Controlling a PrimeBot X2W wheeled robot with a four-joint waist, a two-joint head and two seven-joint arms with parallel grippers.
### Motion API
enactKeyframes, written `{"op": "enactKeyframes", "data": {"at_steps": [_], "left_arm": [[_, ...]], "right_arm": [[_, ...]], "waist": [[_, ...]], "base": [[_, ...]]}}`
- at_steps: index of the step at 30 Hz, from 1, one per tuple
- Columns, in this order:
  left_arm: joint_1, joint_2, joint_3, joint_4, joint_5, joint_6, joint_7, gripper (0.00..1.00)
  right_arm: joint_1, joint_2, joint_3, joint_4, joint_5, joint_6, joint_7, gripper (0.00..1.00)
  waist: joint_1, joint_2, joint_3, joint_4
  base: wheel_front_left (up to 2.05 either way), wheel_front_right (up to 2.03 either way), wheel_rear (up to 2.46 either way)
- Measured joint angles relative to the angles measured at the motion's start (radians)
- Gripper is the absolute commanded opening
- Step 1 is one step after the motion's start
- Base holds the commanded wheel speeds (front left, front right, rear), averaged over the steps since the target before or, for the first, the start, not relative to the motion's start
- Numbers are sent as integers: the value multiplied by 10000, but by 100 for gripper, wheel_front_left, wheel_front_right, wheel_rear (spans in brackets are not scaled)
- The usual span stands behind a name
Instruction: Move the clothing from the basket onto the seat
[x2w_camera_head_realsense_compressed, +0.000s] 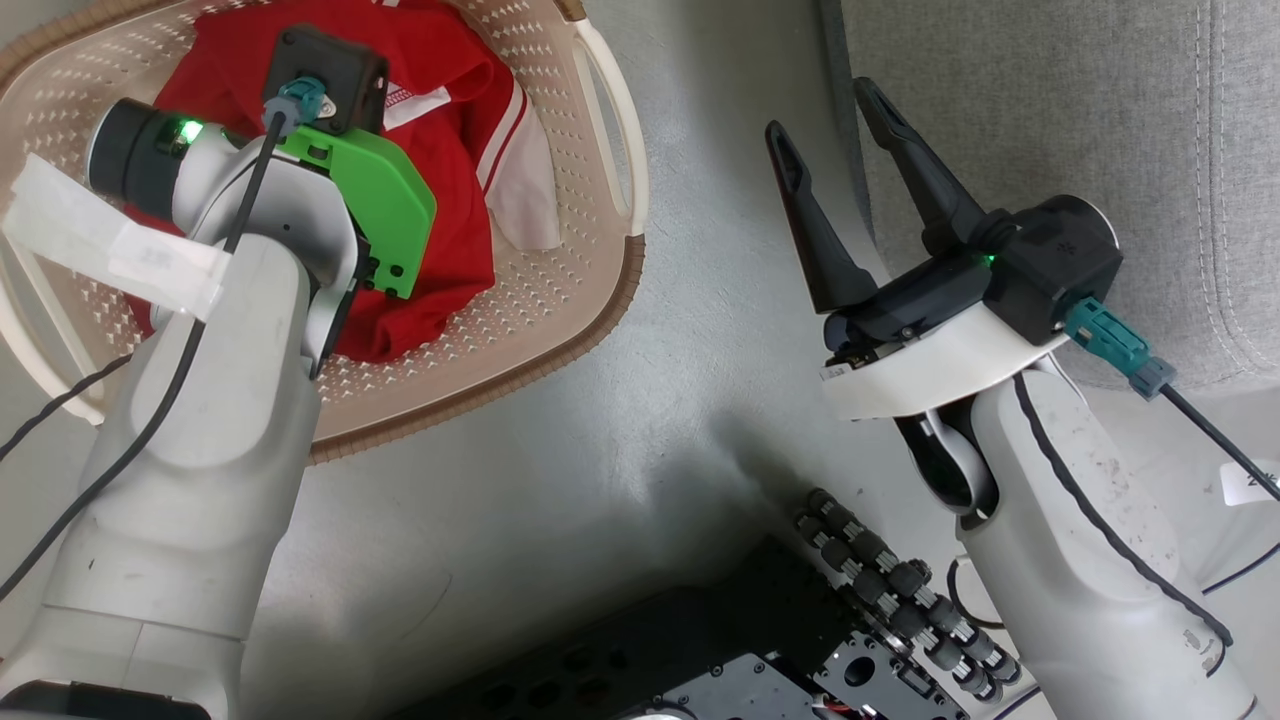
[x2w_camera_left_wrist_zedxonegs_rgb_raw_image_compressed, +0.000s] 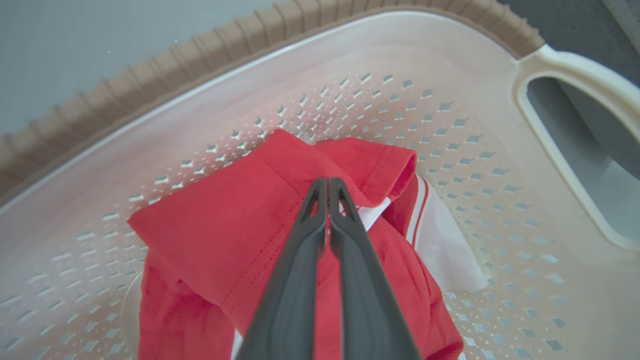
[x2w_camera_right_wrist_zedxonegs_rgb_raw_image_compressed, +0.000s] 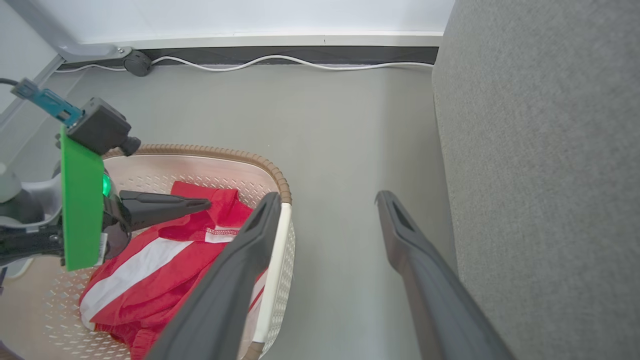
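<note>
Grasp step in hand. Jaws of the left gripper (x2w_camera_left_wrist_zedxonegs_rgb_raw_image_compressed: 327, 182) are seen pressed fully together inside the laundry basket (x2w_camera_left_wrist_zedxonegs_rgb_raw_image_compressed: 150, 90), tips just above the red sports garment (x2w_camera_left_wrist_zedxonegs_rgb_raw_image_compressed: 225, 240). No cloth is held between them. The garment, red with white stripes and a white panel, lies bunched on the basket floor, toward the handle side nearest the sofa (x2w_camera_head_realsense_compressed: 1050, 100). The basket stands on the grey floor (x2w_camera_head_realsense_compressed: 650, 450), apart from the sofa's front edge. Jaws of the right gripper (x2w_camera_head_realsense_compressed: 822, 112) are spread wide and empty, held above the floor strip between basket and sofa. No clothing is noted on the visible part of the seat. Next move, as judged: the left jaws open over the basket, to take hold of the garment. A slip from so small a pinch is to be watched for.
</note>
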Motion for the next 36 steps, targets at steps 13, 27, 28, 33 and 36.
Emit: {"op": "enactKeyframes", "data": {"at_steps": [13,27,28,33,36], "left_arm": [[-20,-138,-19,397,-107,0,-339,0],[-12,-305,244,500,-757,-2,-1078,0],[-4,-318,290,483,-819,-2,-1158,0],[242,-345,453,343,-1204,-2,-1501,0],[563,-362,510,222,-1356,-4,-1789,0]], "right_arm": [[0,2,-182,2,29,38,0,100],[143,0,-491,79,-36,69,0,100],[145,0,-514,94,-38,69,0,100],[148,0,-708,136,-136,67,0,100],[155,-35,-872,194,-188,67,0,100]], "waist": [[0,0,-150,169],[-1,0,-466,548],[0,0,-504,587],[0,0,-742,787],[0,0,-931,922]], "base": [[0,0,0],[0,0,0],[0,0,0],[0,0,0],[0,0,0]]}}
